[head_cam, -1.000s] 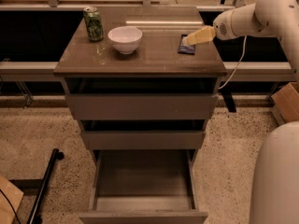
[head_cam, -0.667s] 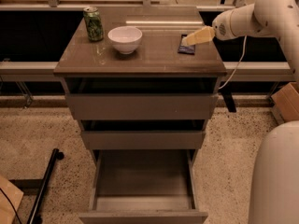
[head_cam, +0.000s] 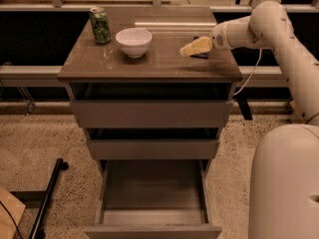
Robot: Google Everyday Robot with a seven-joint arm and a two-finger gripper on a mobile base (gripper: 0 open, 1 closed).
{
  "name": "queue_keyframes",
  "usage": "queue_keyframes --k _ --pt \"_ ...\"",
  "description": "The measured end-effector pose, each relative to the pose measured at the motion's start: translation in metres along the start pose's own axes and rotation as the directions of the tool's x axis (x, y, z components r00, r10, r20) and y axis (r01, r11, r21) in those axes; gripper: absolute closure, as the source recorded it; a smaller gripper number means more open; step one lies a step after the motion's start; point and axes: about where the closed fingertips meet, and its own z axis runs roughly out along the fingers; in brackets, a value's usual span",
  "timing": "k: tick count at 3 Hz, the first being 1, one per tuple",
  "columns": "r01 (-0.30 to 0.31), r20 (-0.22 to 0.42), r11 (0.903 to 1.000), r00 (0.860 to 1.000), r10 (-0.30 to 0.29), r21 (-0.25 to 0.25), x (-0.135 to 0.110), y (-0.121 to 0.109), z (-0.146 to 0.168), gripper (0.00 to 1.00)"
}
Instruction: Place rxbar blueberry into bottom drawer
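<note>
The rxbar blueberry lies on the right side of the cabinet top. Only a dark sliver of it shows under and behind my gripper. The gripper reaches in from the right on the white arm and sits low over the bar, its cream tip pointing left toward the bowl. The bottom drawer is pulled out wide at the foot of the cabinet, and its grey inside is bare. The two shallower drawers above it stand slightly open.
A white bowl stands mid-top and a green can at the back left of the cabinet top. My white base fills the lower right. A black pole lies on the floor at left.
My gripper has moved left and down over the bar, which showed as a dark rectangle before and is now mostly covered. The drawers, bowl and can have not moved.
</note>
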Motion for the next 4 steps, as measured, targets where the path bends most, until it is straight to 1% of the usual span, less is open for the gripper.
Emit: queue_keyframes --k 1,2,3,4 --pt "-0.017 0.011 0.9997 1.0 0.017 -0.016 0.004 0.001 0.016 0.0" --pt "-0.04 0.051 0.9992 0.998 0.039 0.008 0.001 -0.013 0.022 0.0" --pt "-0.067 0.072 0.9971 0.995 0.064 0.035 0.005 -0.028 0.025 0.0" --pt "-0.1 0.077 0.9935 0.992 0.096 0.054 0.011 -0.036 0.027 0.0"
